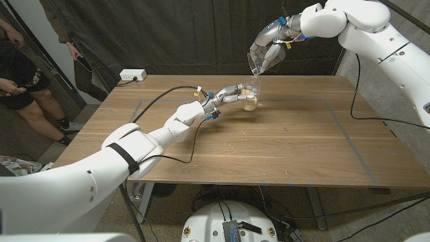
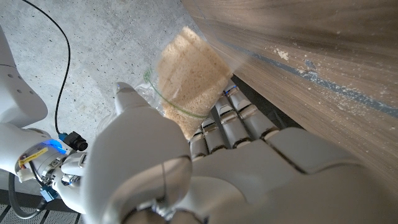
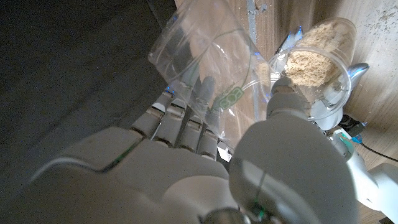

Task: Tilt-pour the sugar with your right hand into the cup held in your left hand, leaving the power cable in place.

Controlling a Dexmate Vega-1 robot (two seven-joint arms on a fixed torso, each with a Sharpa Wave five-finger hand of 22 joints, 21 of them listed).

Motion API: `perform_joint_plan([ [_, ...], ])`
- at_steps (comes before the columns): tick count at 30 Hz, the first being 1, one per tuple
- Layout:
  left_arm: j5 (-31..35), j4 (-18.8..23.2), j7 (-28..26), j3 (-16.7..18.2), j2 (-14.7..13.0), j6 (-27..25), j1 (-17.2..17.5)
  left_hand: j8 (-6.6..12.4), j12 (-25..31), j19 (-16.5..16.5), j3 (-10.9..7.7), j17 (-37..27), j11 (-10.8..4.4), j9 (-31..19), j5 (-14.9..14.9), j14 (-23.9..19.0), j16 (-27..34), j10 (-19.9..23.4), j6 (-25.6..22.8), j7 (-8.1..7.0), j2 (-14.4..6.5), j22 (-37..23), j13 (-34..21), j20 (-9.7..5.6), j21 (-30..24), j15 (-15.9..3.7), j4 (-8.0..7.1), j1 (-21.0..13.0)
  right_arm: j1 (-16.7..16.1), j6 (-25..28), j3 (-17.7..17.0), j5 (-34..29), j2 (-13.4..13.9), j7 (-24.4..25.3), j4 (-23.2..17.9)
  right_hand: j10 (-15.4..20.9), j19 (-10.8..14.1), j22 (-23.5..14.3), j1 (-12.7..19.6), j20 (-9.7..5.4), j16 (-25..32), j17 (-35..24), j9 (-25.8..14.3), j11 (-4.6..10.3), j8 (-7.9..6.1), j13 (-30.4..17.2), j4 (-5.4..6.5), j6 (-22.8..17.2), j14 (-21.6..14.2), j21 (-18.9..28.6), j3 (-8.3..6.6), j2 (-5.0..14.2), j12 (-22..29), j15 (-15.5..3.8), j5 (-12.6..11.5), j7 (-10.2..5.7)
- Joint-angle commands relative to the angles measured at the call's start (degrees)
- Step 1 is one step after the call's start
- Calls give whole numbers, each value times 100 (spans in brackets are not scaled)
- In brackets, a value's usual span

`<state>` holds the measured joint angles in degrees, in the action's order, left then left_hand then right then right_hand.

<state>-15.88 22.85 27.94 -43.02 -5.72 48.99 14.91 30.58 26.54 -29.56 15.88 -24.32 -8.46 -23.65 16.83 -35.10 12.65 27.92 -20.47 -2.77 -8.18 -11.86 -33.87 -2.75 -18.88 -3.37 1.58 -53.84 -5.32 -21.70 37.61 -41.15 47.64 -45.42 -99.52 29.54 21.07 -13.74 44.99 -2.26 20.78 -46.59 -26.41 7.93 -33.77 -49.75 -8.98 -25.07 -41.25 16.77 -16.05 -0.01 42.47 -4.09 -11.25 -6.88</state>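
Here, brown sugar (image 3: 311,59) heaped in a clear plastic cup (image 1: 250,101), gripped by the left hand (image 1: 227,94) just above the wooden table (image 1: 282,144).

Directly over it, a second clear cup (image 1: 256,64), tipped mouth-down and looking empty in the right wrist view, clasped between thumb and fingers (image 3: 186,115) of the right hand (image 1: 270,44); rim close above the filled cup, whether touching cannot tell. Seen along the left hand's back, sugar packed against the cup wall, fingers (image 2: 239,121) wrapped round one side and thumb on the other. Farther out, a black power cable (image 1: 158,97) running off the table's left edge from a white power strip (image 1: 132,75) at the far left corner. Beyond that corner, a person (image 1: 23,81) standing on the floor.
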Motion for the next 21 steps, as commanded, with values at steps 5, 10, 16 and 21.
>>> perform_joint_plan([
  [5, 22, 4, -113, 39, -106, 45, 18, 30, -2, 20, 27, -29, -2, -6, 7, -18, -30, 70, -49, 13, -19, -20, -11, -179, -33, -675, -43, 0, -213, 932, -337, 561, 151, -42, -208, 114, 54, -15, 241, -56, 23, -32, -40, 93, -8, -15, 82, -322, 20, 59, -69, 283, -39, -932, -29, -241],
  [10, 26, 20, -159, 56, -150, 72, 28, 33, -8, 19, 30, -30, -8, -5, 6, -22, -30, 62, -59, 4, -16, -20, -10, -178, -36, -671, -49, -1, -280, 1236, -404, 778, 214, -74, -275, 113, 74, -19, 245, -56, 22, -38, -44, 76, -5, -20, 79, -318, 11, 69, -70, 284, -43, -934, -28, -249],
  [16, 24, 29, -191, 74, -181, 98, 27, 28, -5, 16, 30, -33, -3, -3, 5, -35, -26, 85, -52, 5, -21, -20, -7, -183, -41, -671, -57, -6, -343, 1633, -452, 961, 227, -13, -333, 106, 98, -22, 246, -51, 24, -45, -49, 69, 1, -26, 80, -305, -6, 80, -72, 292, -50, -935, -26, -239],
  [21, 30, 47, -223, 91, -228, 134, 16, 28, -9, 21, 29, -35, -7, -1, 4, -39, -26, 84, -53, -2, -24, -20, -7, -187, -41, -672, -61, -12, -399, 1947, -494, 1146, 212, 125, -342, 97, 119, -24, 245, -51, 24, -51, -55, 70, 1, -27, 81, -304, -16, 89, -71, 293, -58, -934, -23, -228],
])
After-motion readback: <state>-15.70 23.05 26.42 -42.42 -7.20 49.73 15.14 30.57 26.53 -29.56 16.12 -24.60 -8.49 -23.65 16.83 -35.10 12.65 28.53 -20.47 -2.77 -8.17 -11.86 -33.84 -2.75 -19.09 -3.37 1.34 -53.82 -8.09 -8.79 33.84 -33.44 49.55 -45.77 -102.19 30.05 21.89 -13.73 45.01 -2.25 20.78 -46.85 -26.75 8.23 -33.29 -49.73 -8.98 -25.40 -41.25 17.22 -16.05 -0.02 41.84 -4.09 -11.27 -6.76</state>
